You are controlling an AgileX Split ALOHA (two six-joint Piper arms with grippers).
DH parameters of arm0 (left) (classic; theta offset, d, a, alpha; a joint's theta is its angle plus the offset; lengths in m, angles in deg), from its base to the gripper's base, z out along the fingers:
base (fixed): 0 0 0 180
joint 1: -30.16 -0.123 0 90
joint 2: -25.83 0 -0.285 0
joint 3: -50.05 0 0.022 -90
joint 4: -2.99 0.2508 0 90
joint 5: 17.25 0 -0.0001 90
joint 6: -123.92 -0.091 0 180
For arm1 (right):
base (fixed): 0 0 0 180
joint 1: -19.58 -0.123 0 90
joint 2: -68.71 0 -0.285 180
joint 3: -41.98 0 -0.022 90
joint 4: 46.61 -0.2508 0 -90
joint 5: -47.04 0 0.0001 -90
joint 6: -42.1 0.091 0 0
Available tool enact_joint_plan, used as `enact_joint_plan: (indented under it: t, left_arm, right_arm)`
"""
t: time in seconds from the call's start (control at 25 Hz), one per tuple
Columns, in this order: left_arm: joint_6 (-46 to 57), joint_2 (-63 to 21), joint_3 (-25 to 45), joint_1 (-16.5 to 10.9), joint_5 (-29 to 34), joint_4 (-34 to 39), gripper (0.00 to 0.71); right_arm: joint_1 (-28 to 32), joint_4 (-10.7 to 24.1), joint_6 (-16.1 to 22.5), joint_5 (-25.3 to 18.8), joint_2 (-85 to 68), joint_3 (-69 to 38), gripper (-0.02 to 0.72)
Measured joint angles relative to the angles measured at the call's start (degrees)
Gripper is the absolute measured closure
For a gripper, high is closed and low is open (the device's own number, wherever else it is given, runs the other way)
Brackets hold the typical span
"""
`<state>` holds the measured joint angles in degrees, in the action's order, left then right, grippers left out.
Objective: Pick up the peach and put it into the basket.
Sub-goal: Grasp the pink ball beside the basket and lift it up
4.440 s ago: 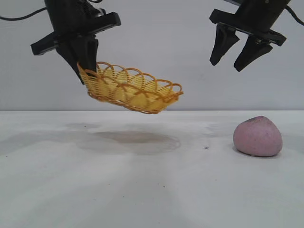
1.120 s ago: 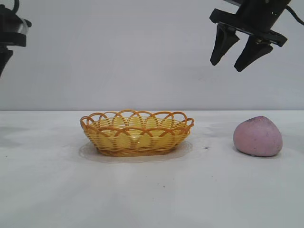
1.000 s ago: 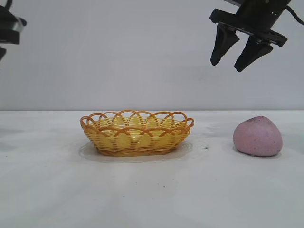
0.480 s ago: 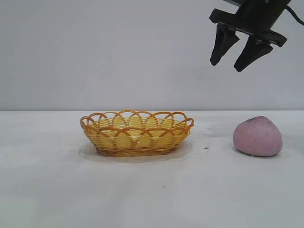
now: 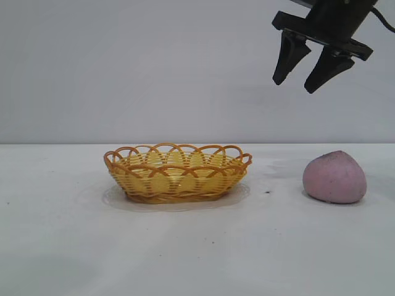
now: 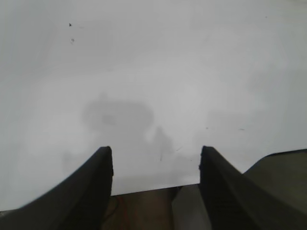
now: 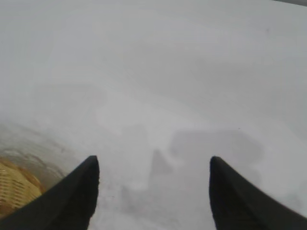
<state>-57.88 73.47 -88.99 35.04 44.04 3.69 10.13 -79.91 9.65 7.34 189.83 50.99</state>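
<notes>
Scene: a white table (image 5: 197, 259) before a pale wall, with two task items set well apart on it.
Basket (image 5: 178, 172): upright on the table near the middle, holding nothing; a corner of it shows in the right wrist view.
Peach (image 5: 334, 177): resting on the table off to the basket's right, untouched.
Right gripper (image 5: 308, 73): hangs high above the table, up and a little left of the peach, jaws spread and gripping nothing, tips angled down.
Left gripper (image 6: 156, 165): out of the exterior view; its wrist view shows the jaws apart over bare table near the edge, nothing between them.
Step in hand: by these views, the pick has not yet begun.
Next move: likely a descent by the right gripper, shifting rightward to straddle the peach, then a firm close before any lift toward the basket.
</notes>
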Motion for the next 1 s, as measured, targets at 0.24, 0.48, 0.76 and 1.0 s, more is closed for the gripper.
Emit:
enact_joint_plan:
  t: [0.24, 0.48, 0.76, 1.0]
  left_arm:
    - [0.0, -17.3, 7.0, 0.0, 1.1, -0.4, 0.317]
    - [0.0, -33.3, 8.5, 0.0, 2.2, -1.1, 0.317]
    - [0.1, -40.8, 8.6, 0.0, 2.9, -1.1, 0.317]
    - [0.1, -40.9, 8.6, 0.0, 2.9, -1.1, 0.317]
  right_arm:
    - [0.0, 0.8, 0.0, 0.0, 0.0, 0.0, 0.232]
    - [0.0, 1.1, 0.0, 0.0, 0.0, 0.0, 0.232]
    - [0.0, 1.4, 0.0, 0.2, 0.0, 0.0, 0.232]
    - [0.0, 1.5, 0.0, 0.2, 0.0, 0.0, 0.232]
